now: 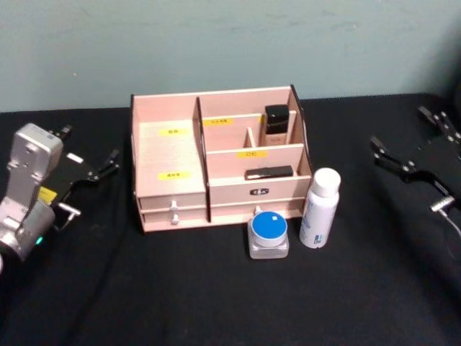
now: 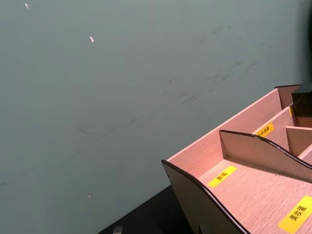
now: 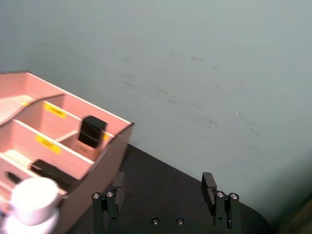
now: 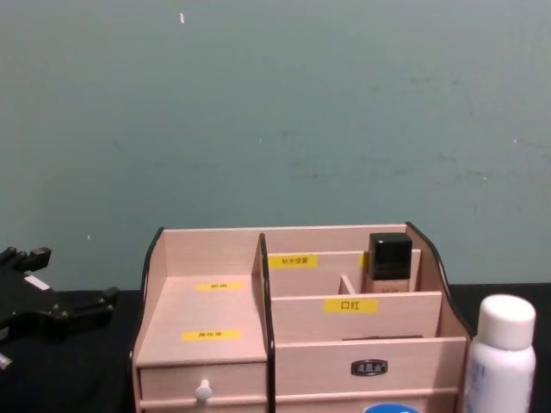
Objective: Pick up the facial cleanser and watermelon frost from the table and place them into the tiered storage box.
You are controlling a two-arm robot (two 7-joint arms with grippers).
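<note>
Pick not begun: facial cleanser (image 1: 320, 209) and watermelon frost (image 1: 269, 232) stand on the desk (image 1: 216, 306) before the tiered storage box (image 1: 169, 155), left gripper (image 1: 90, 184) and right gripper (image 3: 163, 179) wide, empty, well off; next likely a reach for the cleanser.

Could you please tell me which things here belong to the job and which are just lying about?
For the job: white bottle, blue-lidded jar, wooden organiser, with left gripper parked on one side and right gripper moving on the other.
Just lying about: black-capped bottle and dark flat case, both inside the organiser.
</note>
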